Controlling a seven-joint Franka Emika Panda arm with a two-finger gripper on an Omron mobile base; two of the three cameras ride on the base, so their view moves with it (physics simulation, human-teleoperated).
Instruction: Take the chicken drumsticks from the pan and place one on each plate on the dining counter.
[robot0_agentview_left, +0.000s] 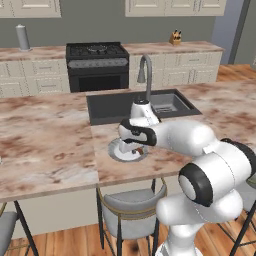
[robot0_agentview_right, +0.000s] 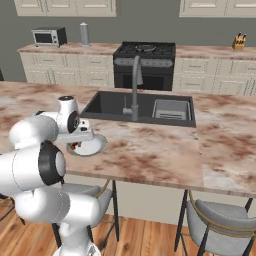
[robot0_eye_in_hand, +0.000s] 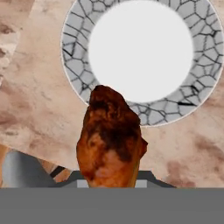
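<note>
In the hand view the chicken drumstick (robot0_eye_in_hand: 111, 140) is clamped in the end effector (robot0_eye_in_hand: 111, 181), its long axis along the fingers and its dark end reaching over the near rim of the white plate (robot0_eye_in_hand: 78, 65). That plate (robot0_agentview_left: 116, 152) lies near the front edge of the mottled stone table (robot0_agentview_left: 45, 140), just before the dark sink (robot0_agentview_left: 107, 107), with bare stone all round it. A stool (robot0_agentview_left: 127, 205) stands beneath that edge.

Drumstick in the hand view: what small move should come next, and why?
Probably ease the gripper forward over the plate, then lower and release. The drumstick sits in the jaws with its tip at the plate's near rim, and the white centre is bare.
</note>
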